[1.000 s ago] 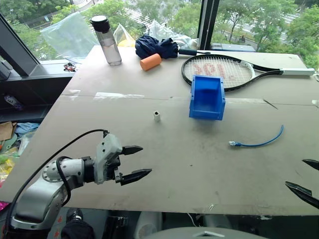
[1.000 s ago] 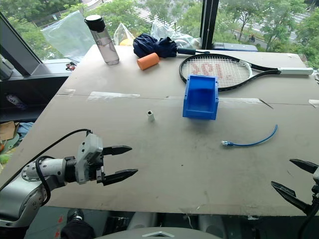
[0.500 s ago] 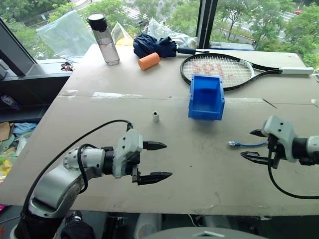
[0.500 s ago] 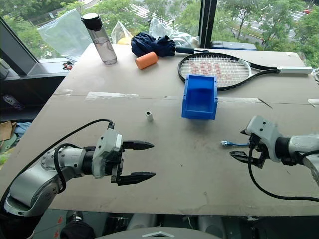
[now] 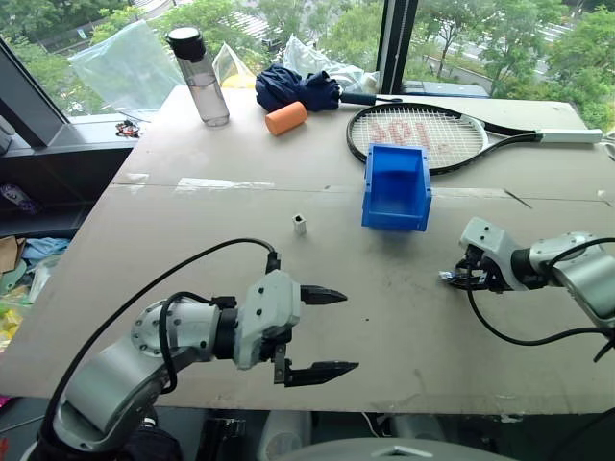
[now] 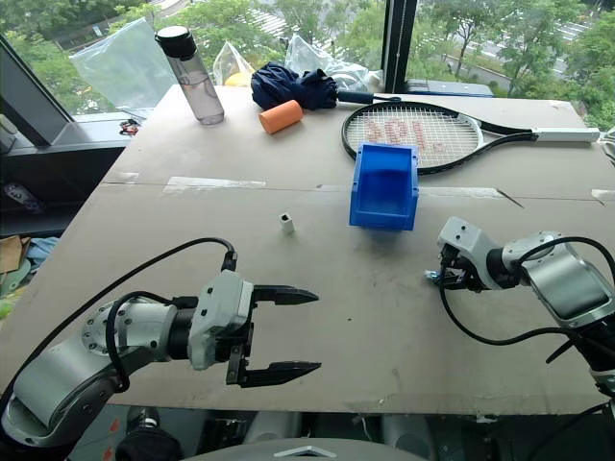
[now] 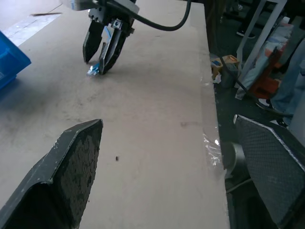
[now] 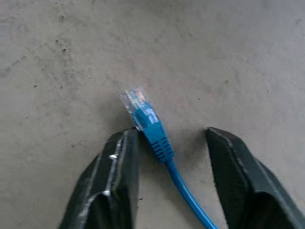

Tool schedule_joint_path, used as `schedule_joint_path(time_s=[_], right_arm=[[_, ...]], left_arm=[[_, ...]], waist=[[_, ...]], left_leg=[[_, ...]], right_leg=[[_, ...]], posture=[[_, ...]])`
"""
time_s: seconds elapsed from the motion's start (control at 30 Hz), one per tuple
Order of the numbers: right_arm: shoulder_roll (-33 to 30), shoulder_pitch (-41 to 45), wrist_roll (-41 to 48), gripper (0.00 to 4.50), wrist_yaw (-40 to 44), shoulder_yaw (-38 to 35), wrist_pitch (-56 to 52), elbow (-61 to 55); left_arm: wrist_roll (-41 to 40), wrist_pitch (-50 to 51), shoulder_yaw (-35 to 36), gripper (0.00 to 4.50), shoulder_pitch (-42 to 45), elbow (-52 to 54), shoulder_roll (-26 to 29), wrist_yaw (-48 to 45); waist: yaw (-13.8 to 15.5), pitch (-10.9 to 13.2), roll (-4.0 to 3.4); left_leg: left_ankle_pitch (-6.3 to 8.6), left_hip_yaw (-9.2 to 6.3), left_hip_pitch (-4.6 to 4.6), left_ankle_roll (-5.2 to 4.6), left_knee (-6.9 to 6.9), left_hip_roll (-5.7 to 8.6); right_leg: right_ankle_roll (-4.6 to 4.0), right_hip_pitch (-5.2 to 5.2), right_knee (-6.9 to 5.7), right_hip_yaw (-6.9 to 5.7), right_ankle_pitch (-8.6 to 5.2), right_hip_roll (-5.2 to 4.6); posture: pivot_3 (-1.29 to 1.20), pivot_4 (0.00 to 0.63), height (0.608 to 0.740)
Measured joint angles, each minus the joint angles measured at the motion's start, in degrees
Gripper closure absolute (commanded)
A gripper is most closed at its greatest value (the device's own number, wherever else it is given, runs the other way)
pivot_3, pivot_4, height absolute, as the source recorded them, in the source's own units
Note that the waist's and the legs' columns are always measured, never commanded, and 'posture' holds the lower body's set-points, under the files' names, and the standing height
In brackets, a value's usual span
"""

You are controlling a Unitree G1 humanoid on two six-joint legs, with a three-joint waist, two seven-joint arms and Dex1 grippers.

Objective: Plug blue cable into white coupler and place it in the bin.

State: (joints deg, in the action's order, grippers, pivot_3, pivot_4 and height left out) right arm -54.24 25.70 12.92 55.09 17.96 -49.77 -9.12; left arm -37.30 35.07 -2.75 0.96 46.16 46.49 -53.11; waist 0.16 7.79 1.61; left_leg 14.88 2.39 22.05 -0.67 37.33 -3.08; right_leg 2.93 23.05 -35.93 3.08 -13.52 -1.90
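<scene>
Right gripper (image 8: 169,143) is down on the counter's (image 5: 317,173) right-hand part, its jaws straddling the blue cable's (image 8: 153,131) plug end, one finger touching, not yet pinching. Left gripper (image 5: 332,331) hovers, jaws spread wide.

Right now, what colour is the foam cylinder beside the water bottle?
Orange foam cylinder, clearest in the left eye view.

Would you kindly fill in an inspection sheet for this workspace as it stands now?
Surface: brown table, scuffed, taped seam across it.
Job's things: blue cable flat on the table; coupler upright, apart; bin empty.
Clutter: racket, bottle, orange cylinder, dark cloth, plastic bags.
Grippers: left gripper open, empty; right gripper straddling the cable's plug, fingers not yet pinching it.
Cables: black robot cables along both arms.
Surroundings: windows, trees outside.
</scene>
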Motion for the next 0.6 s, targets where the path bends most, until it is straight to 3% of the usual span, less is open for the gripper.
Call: schedule_joint_path(time_s=[0.07,0.27,0.43,0.57,0.6], right_arm=[[0.2,0.0,-0.1,4.47,0.1,0.1,0.0,-0.1],[4.6,0.0,-0.9,4.47,-1.9,0.7,-1.7,-6.9],[10.8,4.3,-1.7,4.47,-3.4,5.6,-3.0,-10.8],[12.7,8.4,-5.0,4.47,-2.9,12.7,-2.2,-10.1],[12.7,8.5,-5.4,4.13,-2.8,13.3,-1.9,-9.8]], left_arm=[[0.0,0.3,-0.1,0.0,0.5,-0.3,0.0,0.4],[-1.2,1.3,1.0,0.0,-1.7,-2.6,-1.0,2.7],[0.2,-0.7,2.6,0.0,-1.3,-8.9,-0.1,0.7],[6.5,-6.8,2.2,0.0,-0.8,-15.2,0.7,-1.1],[6.9,-7.2,2.1,0.0,-0.7,-15.7,0.7,-1.2]], waist=[[-0.1,0.0,0.01],[-1.1,0.0,-0.01],[-0.9,0.0,-0.03],[-0.4,0.0,-0.05],[-0.4,0.0,-0.05]], left_leg=[[0.0,0.04,-0.05,0.0,0.03,0.0],[0.0,0.01,-0.06,0.0,-0.05,-0.08],[0.0,-0.01,0.0,0.0,-0.06,-0.1],[0.0,0.03,0.08,0.0,-0.04,-0.04],[0.0,0.04,0.08,0.0,-0.04,-0.04]], right_leg=[[0.0,-0.04,-0.02,0.03,0.0,0.0],[0.01,0.03,-0.08,0.03,0.0,0.12],[0.0,0.1,-0.12,0.01,-0.01,0.14],[-0.02,0.1,-0.02,-0.01,0.0,0.02],[-0.02,0.1,-0.01,-0.01,0.0,0.01]], posture=[[0.0,0.15,0.74],[0.0,0.15,0.74],[0.0,0.15,0.74],[0.0,0.15,0.74],[0.0,0.15,0.74]])
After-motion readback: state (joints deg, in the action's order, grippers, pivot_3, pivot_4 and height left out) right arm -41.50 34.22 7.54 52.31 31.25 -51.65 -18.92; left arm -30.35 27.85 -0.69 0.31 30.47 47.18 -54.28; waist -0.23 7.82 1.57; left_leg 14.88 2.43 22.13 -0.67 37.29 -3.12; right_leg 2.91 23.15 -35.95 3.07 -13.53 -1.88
